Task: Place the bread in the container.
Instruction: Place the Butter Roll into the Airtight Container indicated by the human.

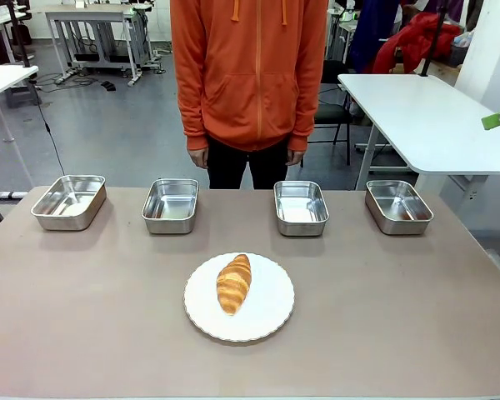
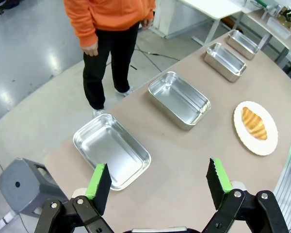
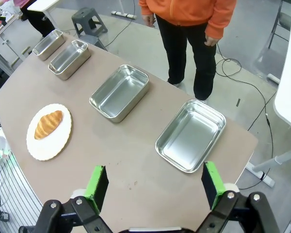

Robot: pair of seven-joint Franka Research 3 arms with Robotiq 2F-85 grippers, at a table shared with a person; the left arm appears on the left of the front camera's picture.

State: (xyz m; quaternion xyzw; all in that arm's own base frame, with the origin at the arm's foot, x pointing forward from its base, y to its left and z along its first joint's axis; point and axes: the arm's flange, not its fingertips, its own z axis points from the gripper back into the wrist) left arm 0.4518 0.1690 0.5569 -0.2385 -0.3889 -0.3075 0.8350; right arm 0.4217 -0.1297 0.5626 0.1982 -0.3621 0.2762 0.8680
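Showing the bread (image 1: 234, 283) lying lengthwise on a round white plate (image 1: 271, 321) at the lower centre of the front view, on a brown table (image 1: 417, 333). Above the plate, four shallow steel pans stand in a row across the frame, well apart from one another and from the plate: far-left pan (image 1: 69, 201), second pan (image 1: 170, 205), third pan (image 1: 301, 207) and far-right pan (image 1: 398, 207). All four are empty, and which one is meant for the bread cannot be told. A person (image 1: 250, 75) in an orange hooded top stands behind the row at upper centre, arms hanging at the sides.

In the left wrist view, the left gripper (image 2: 157, 164) hangs above the table at the bottom of the frame. Its green-padded fingers are spread wide and grasp nothing, and a pan lies just beyond the finger at lower left. In the right wrist view, the right gripper (image 3: 154, 167) is likewise spread and unloaded over the tabletop, with a pan at centre right.
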